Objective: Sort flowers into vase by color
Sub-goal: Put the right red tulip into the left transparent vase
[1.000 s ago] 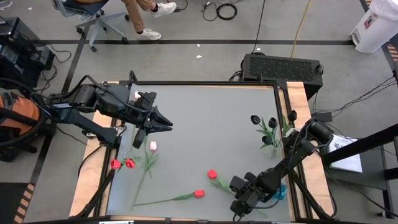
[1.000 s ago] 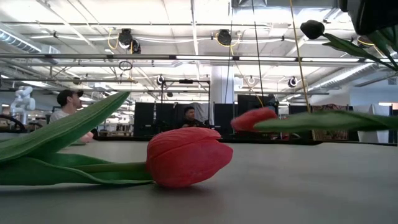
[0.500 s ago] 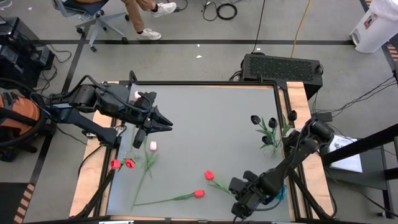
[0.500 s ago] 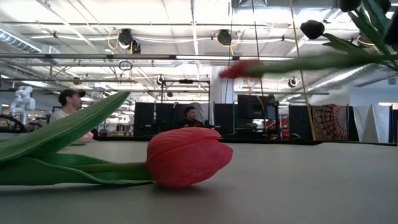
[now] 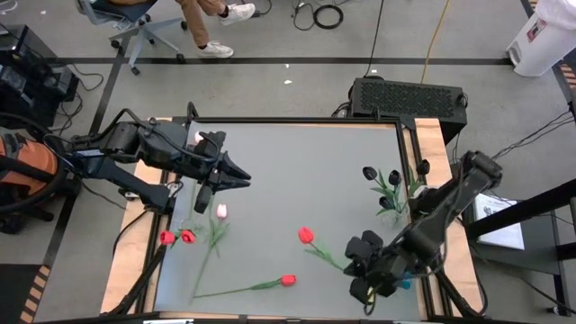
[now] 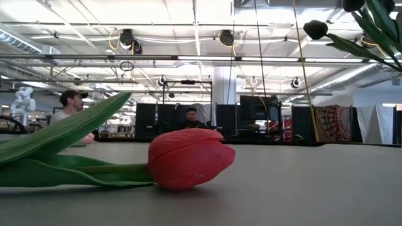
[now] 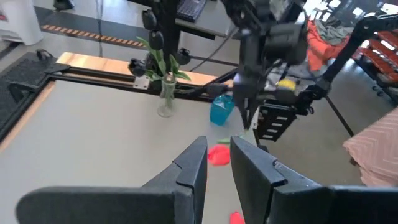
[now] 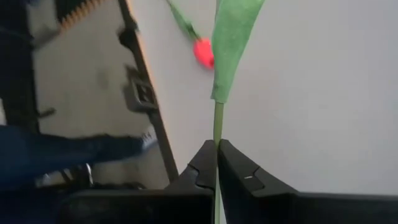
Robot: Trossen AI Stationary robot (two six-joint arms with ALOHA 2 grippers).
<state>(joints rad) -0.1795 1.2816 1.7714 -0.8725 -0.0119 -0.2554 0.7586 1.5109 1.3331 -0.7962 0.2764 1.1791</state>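
Observation:
My right gripper [image 5: 357, 267] is shut on a red tulip near the table's near right corner; its head [image 5: 306, 235] points toward the table's middle. My left gripper [image 5: 241, 179] hovers open over the table's left half, above a pink tulip [image 5: 220, 211]. Another red tulip [image 5: 288, 280] lies flat by the near edge and fills the low view [image 6: 188, 158]. Two red heads [image 5: 176, 237] lie at the left edge. Black tulips [image 5: 389, 187] stand with their stems in a clear vase [image 7: 165, 107] at the right edge. My right gripper pinches the tulip's green stem [image 8: 217, 127] between its two shut fingers. The stem runs out lengthwise past the fingertips, and a leaf [image 8: 233, 37] stands beyond them. The flower is lifted clear of the table, its head hidden in the right wrist view.
A blue cup [image 7: 222, 110] stands at the right edge just behind my right gripper, near the clear vase. The grey table's middle [image 5: 306, 171] is bare. A black box [image 5: 409, 94] sits past the far edge. People sit in the room beyond [image 6: 69, 103].
My right gripper has risen and moved toward the table's right edge, keeping its hold. The red tulip has come up with it, its head swinging up and out of the low view and drifting toward the far edge. The left arm has kept still.

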